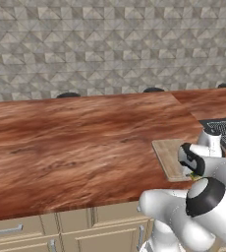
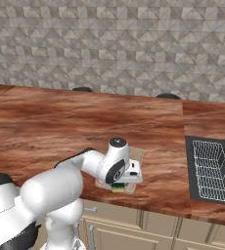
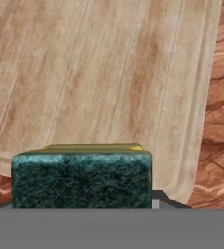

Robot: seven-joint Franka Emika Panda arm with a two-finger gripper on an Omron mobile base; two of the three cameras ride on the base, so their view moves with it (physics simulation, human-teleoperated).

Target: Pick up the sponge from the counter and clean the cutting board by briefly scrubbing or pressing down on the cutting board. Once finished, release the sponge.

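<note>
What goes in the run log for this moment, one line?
phase: scrub | sponge: in pincer, over cutting board near edge | contact: cannot tell | dish rack: right, apart

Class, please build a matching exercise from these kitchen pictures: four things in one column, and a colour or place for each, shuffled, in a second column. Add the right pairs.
Things:
1. sponge
2. cutting board
3. dish rack
4. counter

Descriptions:
A. white wire, at the right end of the counter
B. reddish-brown wood grain
C. pale tan, flat under the hand
D. dark green over yellow

Pairs: 1-D, 2-C, 3-A, 4-B
</note>
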